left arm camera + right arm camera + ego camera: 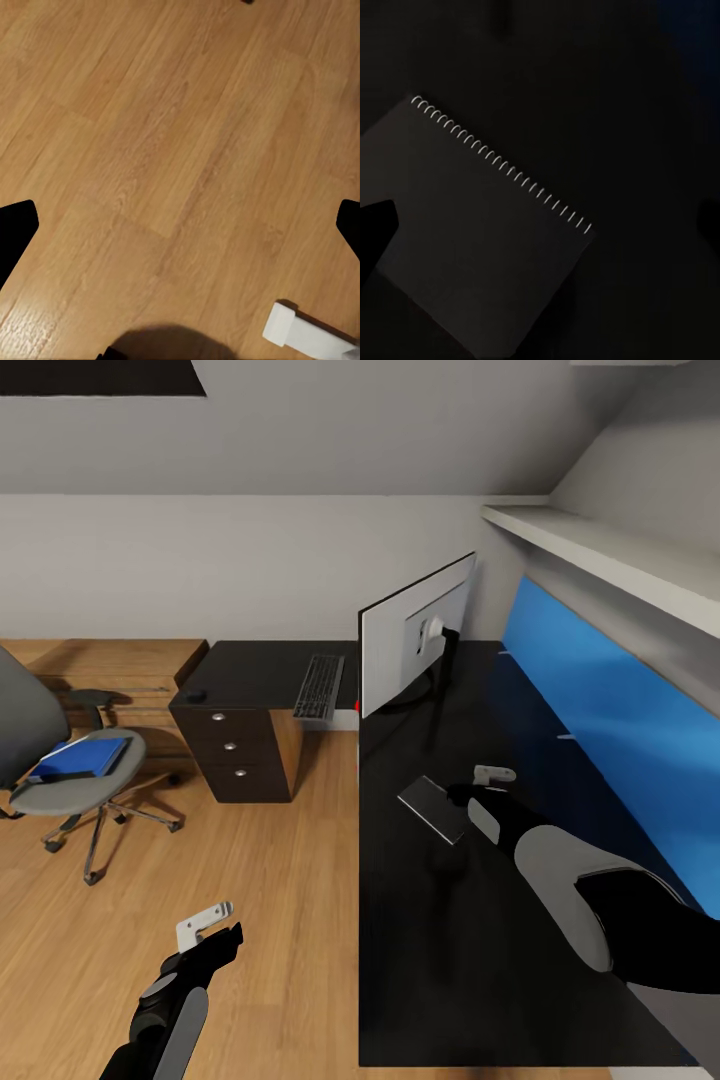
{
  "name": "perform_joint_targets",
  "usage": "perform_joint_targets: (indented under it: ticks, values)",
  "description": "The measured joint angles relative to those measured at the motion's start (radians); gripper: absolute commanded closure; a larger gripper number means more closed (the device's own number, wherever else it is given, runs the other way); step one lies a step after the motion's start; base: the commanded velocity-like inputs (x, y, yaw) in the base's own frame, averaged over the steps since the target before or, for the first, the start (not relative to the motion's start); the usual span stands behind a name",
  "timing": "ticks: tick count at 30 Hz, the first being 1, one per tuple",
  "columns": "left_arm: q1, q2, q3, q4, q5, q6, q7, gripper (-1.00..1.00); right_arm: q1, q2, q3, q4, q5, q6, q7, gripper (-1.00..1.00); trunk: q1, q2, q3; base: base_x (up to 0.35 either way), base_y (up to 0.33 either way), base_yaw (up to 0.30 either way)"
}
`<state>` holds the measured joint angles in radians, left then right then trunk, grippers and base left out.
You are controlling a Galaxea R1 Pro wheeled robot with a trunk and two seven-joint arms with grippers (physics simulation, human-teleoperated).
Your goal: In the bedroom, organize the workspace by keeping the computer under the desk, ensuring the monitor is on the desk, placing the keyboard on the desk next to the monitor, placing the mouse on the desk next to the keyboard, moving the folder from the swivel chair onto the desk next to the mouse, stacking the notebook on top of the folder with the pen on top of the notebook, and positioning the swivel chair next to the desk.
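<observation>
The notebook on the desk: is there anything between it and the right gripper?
Nothing visible. The right gripper hangs over the black desk just beside the notebook, and the right wrist view shows the notebook's cover bare, with no object on it.

The monitor (415, 650) stands at the far left of the worktop (500, 960), near its left edge. The notebook (433, 809) lies on the worktop nearer than the monitor, also close to the left edge. The right pincer (492, 778) hangs just beside the notebook, on its right. A keyboard (319, 687) lies on the desk's left wing, right of the drawers below it. Further left, the chair (70, 770) stands on the floor (250, 920) with the folder (80, 757) on its seat. The left pincer (207, 925) hangs over the floor, left of the worktop.
</observation>
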<state>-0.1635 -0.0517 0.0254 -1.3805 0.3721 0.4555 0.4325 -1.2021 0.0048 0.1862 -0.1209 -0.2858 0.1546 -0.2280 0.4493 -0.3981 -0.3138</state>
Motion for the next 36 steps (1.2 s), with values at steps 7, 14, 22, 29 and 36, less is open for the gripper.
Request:
perform_joint_targets:
  ticks: [7,14,22,29,36]
  values:
    - [0.000,0.000,0.000,0.000,0.001,0.000,0.000,-1.00,0.000,0.000,0.001,0.001,0.000,-0.001,0.000,-1.00,0.000,0.000,0.000,0.025,0.000,0.000]
    - [0.000,0.000,0.000,0.000,0.001,0.000,0.000,-1.00,0.000,0.000,0.001,0.001,0.000,-0.001,0.000,-1.00,0.000,0.000,0.000,0.160,0.000,0.000]
    - [0.000,0.000,0.000,0.000,0.001,0.000,0.000,-1.00,0.000,0.000,0.000,0.001,0.000,-0.004,0.003,-1.00,0.000,0.000,0.000,0.084,0.000,0.000]
    - [0.000,0.000,0.000,0.000,0.001,0.000,0.000,-1.00,0.004,0.000,0.000,0.002,0.000,-0.018,0.005,-1.00,0.000,0.000,0.000,0.026,0.000,0.000]
    - [0.000,0.000,0.000,0.000,0.003,0.000,-0.001,-1.00,0.006,0.000,0.000,0.000,0.000,-0.023,0.006,-1.00,0.000,0.000,0.000,0.131,0.000,0.000]
